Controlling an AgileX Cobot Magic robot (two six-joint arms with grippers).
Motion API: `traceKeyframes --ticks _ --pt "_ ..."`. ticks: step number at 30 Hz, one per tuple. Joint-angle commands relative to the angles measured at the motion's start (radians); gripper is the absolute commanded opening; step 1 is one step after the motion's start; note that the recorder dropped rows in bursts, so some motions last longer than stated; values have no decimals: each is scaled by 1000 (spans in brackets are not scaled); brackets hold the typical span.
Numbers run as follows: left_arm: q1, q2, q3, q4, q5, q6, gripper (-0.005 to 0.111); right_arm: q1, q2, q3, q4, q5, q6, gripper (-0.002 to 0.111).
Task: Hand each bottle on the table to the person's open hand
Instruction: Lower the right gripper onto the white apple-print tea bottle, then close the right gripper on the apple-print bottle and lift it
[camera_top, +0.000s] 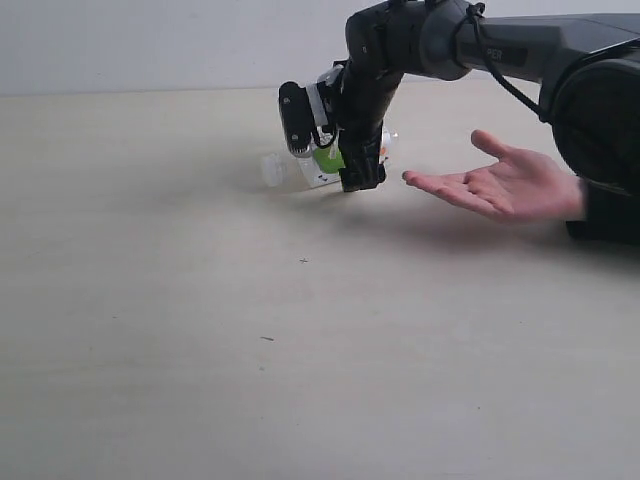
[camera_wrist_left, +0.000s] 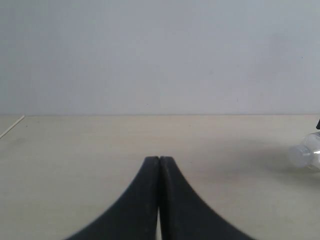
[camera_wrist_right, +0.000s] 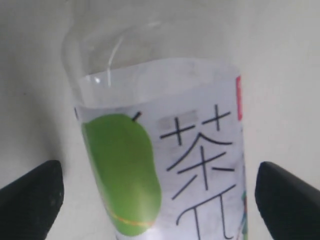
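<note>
Bottle with the green-apple label (camera_wrist_right: 165, 165): clear plastic, white label carrying a green fruit and dark characters. In the exterior view it lies slanted low over the bench (camera_top: 200, 350), its pale cap end towards the left and its base towards the right. Whether it rests on the bench or hangs just above it: cannot tell.

Right tool (camera_top: 342, 162): set over the bottle's labelled middle, one finger on each side. Right wrist view: fingers (camera_wrist_right: 30, 200) spread wide, bottle between them, and a thin strip of bench showing between each finger and the bottle wall. No contact visible, so I log it as released around the bottle. The right arm (camera_top: 520, 45) reaches in from the right of the exterior view.

The person's open hand (camera_top: 500, 185): palm up, fingers pointing left, low over the bench, just right of the right tool and bottle and apart from both. Black sleeve at the wrist.

Left tool (camera_wrist_left: 159, 161): clenched on nothing, tips touching, above bare bench. The bottle's cap end (camera_wrist_left: 305, 155) shows at the edge of the left wrist view, well apart from it. Pale wall (camera_wrist_left: 150, 50) behind.
</note>
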Motion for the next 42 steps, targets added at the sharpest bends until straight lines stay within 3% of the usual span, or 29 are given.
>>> traceKeyframes --ticks 1,14,16,25,34,42 --pt "-4 -6 3 2 -4 -1 2 1 7 -6 17 19 -5 98" --pt "-4 -6 3 2 -4 -1 2 1 11 -6 71 37 18 94" --pt "-4 -6 3 2 -4 -1 2 1 11 -6 71 47 20 83" --pt "-4 -6 3 2 -4 -1 2 1 11 -6 66 78 130 0" --pt "-4 -6 3 2 -4 -1 2 1 -50 -6 62 69 284 0" --pt "-4 -6 3 2 -4 -1 2 1 -212 -6 -8 114 688 0"
